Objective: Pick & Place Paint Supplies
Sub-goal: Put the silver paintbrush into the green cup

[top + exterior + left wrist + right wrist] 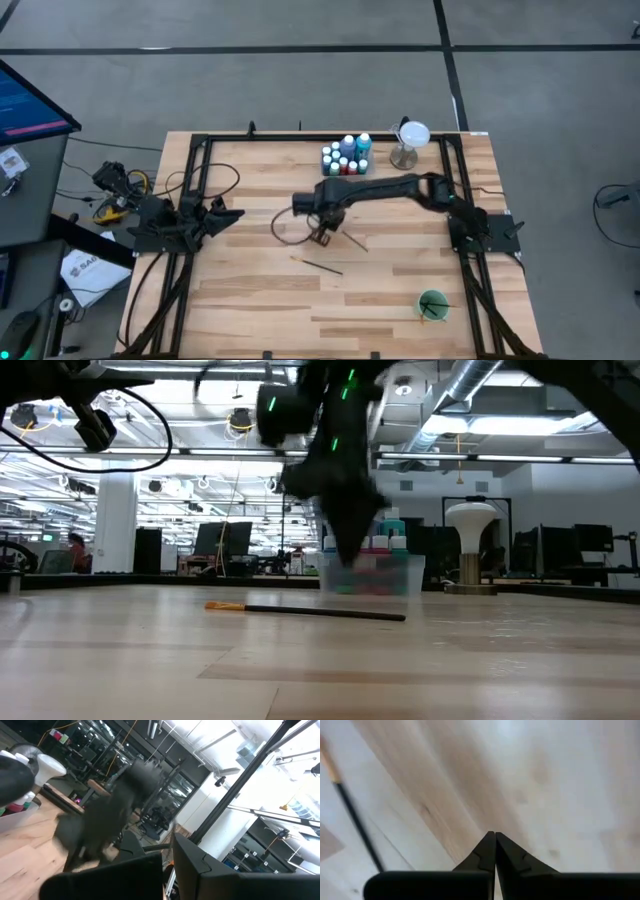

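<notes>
Right gripper hovered mid-table, fingers pressed together, empty, likely lining up on loose paintbrush. Paint bottles clustered near far edge. Left gripper parked at left edge, fingers closed.

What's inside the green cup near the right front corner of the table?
In the high view, the green cup holds at least one thin dark paintbrush, leaning across its opening. Whether more brushes or anything else sit at the bottom cannot be made out.
</notes>
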Controlling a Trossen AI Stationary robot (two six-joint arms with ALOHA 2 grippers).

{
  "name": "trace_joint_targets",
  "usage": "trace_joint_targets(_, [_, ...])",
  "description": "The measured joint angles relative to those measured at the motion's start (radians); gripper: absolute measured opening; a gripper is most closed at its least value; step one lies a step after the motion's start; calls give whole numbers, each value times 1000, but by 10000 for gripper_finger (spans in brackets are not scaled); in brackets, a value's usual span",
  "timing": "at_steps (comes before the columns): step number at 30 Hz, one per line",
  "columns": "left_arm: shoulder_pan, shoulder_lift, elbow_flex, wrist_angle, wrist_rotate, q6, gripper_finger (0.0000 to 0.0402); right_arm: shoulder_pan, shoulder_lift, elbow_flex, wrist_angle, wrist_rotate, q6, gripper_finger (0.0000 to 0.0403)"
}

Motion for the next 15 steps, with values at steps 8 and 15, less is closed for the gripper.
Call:
trace_joint_targets(8, [0,0,0,4,0,0,2,40,-283,1,-21,108,12,0])
trace_joint_targets(15, [0,0,0,4,1,0,2,200,-585,4,-69,265,181,0])
